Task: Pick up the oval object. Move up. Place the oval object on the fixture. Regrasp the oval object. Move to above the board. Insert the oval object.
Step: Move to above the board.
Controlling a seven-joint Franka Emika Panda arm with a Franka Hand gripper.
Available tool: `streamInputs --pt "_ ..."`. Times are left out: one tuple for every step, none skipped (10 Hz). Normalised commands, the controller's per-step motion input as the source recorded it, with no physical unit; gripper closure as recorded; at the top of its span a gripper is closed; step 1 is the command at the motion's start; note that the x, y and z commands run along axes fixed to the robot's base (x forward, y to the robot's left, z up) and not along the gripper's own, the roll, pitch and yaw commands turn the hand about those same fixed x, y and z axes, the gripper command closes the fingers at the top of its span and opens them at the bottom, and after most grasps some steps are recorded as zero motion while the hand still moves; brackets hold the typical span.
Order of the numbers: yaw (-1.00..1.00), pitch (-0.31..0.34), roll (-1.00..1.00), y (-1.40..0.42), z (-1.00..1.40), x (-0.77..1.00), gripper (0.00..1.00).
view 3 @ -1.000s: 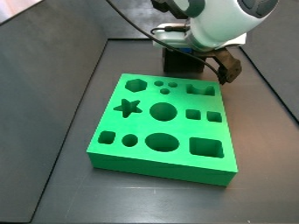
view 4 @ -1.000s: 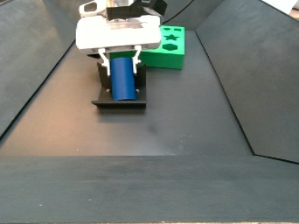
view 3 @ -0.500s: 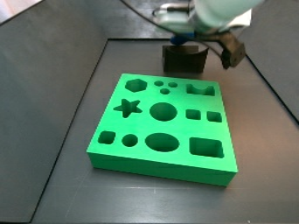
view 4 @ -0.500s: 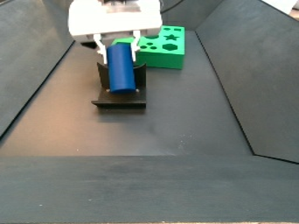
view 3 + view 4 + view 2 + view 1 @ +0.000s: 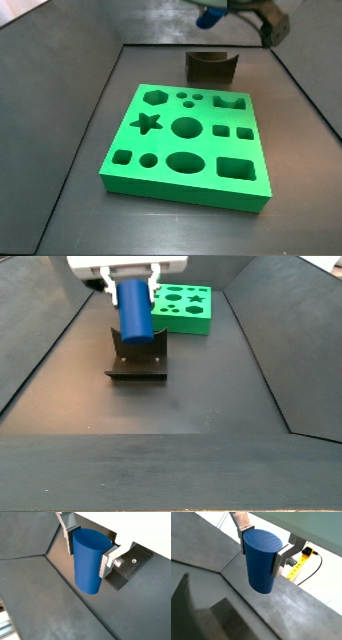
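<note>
While the gripper point(image 5: 130, 274) is hanging above the fixture point(image 5: 138, 356), its two silver fingers point(image 5: 242, 537) are clamping the peg point(image 5: 260, 560) from opposite sides, and both wrist views are showing the silver pads pressing against the blue wall of the peg point(image 5: 87, 561). The peg point(image 5: 134, 307) is hanging tilted, clear of the fixture, with its lower end just above the notch in a side view. In a side view only a blurred blue end of the peg point(image 5: 211, 17) is showing at the upper edge, above and behind the fixture point(image 5: 211, 66), whose U-shaped notch is standing empty.

The board point(image 5: 187, 145) is lying flat just in front of the fixture in that side view, nearly touching it, and all of its cut-outs are standing empty: star, hexagon, circles, oval and squares. In a side view the board point(image 5: 186, 309) is showing partly behind the fixture, to one side of the peg.

The floor point(image 5: 174, 416) is a dark matte sheet, bounded by sloping dark walls point(image 5: 274, 346) on both sides of the fixture. In a wrist view a yellow cable fitting point(image 5: 298, 562) is showing beyond the peg, near one finger.
</note>
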Motion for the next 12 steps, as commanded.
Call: streamInputs --pt "-0.02 -0.03 -0.06 0.11 1.0 -0.07 1.0" --pt "-0.03 -0.023 -0.06 0.1 1.0 -0.07 1.0" --pt "-0.03 -0.013 -0.07 0.1 1.0 -0.07 1.0" --pt "-0.03 -0.003 -0.07 0.09 1.0 -0.07 1.0" --pt "-0.03 0.001 -0.07 0.09 1.0 -0.08 1.0" --pt "-0.03 0.006 -0.07 0.08 1.0 -0.08 1.0" --pt "-0.03 0.019 -0.07 0.07 1.0 -0.08 1.0" --pt "-0.02 0.027 -0.07 0.07 1.0 -0.08 1.0" --pt "-0.02 0.035 -0.07 0.06 1.0 -0.09 1.0" --pt "-0.01 0.04 -0.07 0.05 1.0 -0.09 1.0" --pt "0.0 0.046 -0.07 0.05 1.0 -0.09 1.0" --pt "0.01 0.048 -0.07 0.04 1.0 -0.09 1.0"
